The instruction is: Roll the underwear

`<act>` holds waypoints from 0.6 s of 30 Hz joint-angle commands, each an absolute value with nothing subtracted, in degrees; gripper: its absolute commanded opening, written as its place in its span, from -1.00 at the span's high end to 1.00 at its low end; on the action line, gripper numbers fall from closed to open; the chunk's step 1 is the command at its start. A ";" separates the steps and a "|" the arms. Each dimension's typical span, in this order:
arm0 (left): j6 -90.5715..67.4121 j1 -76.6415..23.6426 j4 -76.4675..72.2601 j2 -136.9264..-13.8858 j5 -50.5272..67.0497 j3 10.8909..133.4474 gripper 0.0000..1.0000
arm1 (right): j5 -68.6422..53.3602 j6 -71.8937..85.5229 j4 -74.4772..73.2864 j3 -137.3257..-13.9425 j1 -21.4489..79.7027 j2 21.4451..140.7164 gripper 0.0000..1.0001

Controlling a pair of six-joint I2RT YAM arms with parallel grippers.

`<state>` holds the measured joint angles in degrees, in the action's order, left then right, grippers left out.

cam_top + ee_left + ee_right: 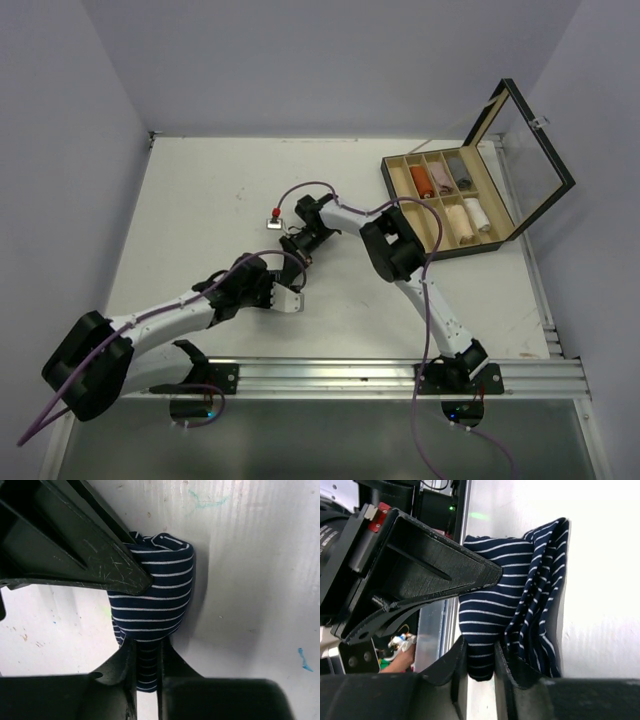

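The navy underwear with thin pale stripes [155,595] is bunched into a thick fold just above the white table. My left gripper [147,665] is shut on its lower end, the cloth pinched between both fingers. In the right wrist view the same underwear [520,595] hangs in layered folds, and my right gripper [480,662] is opening around one folded end. The two grippers meet at mid-table, left gripper [291,293] just below right gripper [298,248], and they hide nearly all of the garment in the top view.
A wooden compartmented box [402,199] with its glass lid [532,140] raised stands at the back right, holding several rolled cloths. A metal rail [400,375] runs along the near table edge. White walls enclose the table on three sides.
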<state>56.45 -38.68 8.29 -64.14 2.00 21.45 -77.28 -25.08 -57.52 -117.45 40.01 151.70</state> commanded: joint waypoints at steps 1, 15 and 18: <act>54.06 -39.29 15.43 -72.06 4.65 25.39 0.96 | -55.47 -24.53 -51.18 -113.39 39.38 155.66 0.52; 55.11 -36.48 40.85 -86.37 20.82 40.31 1.00 | -49.49 -25.39 -45.88 -106.62 24.54 127.81 -0.41; 55.55 -33.76 46.12 -93.30 24.08 47.09 1.00 | -47.21 -25.66 -39.66 -97.94 22.95 117.27 -0.36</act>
<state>56.60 -35.40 30.02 -84.60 14.22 45.34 -52.49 -23.27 -45.52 -102.98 23.79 129.29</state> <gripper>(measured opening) 0.096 0.688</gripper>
